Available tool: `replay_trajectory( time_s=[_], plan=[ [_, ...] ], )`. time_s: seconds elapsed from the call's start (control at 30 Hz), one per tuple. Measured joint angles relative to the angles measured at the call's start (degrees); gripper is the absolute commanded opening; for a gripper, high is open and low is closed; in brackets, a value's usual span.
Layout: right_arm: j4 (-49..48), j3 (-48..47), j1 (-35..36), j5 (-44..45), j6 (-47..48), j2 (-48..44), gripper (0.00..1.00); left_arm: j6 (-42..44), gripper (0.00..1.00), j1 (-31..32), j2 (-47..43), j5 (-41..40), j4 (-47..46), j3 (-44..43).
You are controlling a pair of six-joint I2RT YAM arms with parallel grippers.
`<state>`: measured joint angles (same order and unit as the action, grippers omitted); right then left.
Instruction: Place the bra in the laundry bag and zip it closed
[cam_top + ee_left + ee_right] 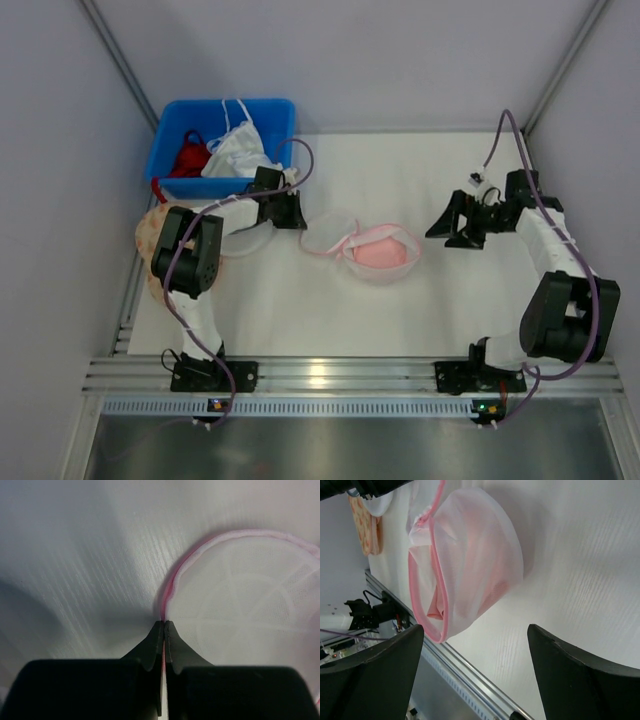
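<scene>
Softly domed, sheer pink-rimmed mesh laundry bag (pixel 485 540) around salmon bra (pixel 436 609).

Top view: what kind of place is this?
Probably a robot test lab: a left arm and right arm bolted to a metal rail, a white table walled by plain panels, and a blue bin of clothes.

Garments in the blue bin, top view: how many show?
2. A red garment lies at the left of the blue bin, a white garment beside it on the right. Others may be hidden underneath.
</scene>
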<state>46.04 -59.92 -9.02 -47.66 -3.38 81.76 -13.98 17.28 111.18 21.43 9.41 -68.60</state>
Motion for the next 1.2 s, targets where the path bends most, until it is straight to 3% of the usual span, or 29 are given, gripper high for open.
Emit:
replay_trajectory(
  time_s=[0.23, 0.43, 0.53, 0.77, 1.0, 1.03, 1.13, 1.2],
  plan=[
    [1.1, -0.6, -2.1, 0.0, 1.3, 0.0, 0.82, 2.1, 0.0, 0.1, -1.5, -0.8, 1.3, -0.9],
    [1.6, -0.6, -2.9, 0.0, 1.5, 0.0, 0.8, 11.6, 0.0, 3.1, -9.0, -11.0, 3.1, -6.5],
    [1.7, -0.6, -3.3, 0.1, 2.1, -0.4, 0.79, 18.8, 0.0, 7.9, -13.0, -18.1, 2.7, -8.6],
    [3.3, -0.6, -4.7, 1.1, 4.3, -2.2, 0.79, 38.4, 0.0, 26.5, -15.8, -35.3, -2.6, -8.3],
    [5.0, -0.7, -6.8, 2.4, 6.8, -4.3, 0.78, 56.7, 0.0, 42.4, -21.5, -46.5, -17.9, 8.8],
    [5.2, -0.7, -7.0, 2.6, 7.1, -4.4, 0.78, 58.2, 0.06, 44.3, -22.4, -47.4, -19.1, 10.9],
    [5.7, -0.7, -7.5, 3.0, 7.8, -4.6, 0.78, 61.2, 0.59, 50.6, -25.7, -49.5, -21.0, 16.6],
    [5.7, -0.7, -7.7, 3.0, 8.0, -4.6, 0.78, 61.6, 0.64, 54.1, -27.9, -49.5, -21.6, 18.9]
  ],
)
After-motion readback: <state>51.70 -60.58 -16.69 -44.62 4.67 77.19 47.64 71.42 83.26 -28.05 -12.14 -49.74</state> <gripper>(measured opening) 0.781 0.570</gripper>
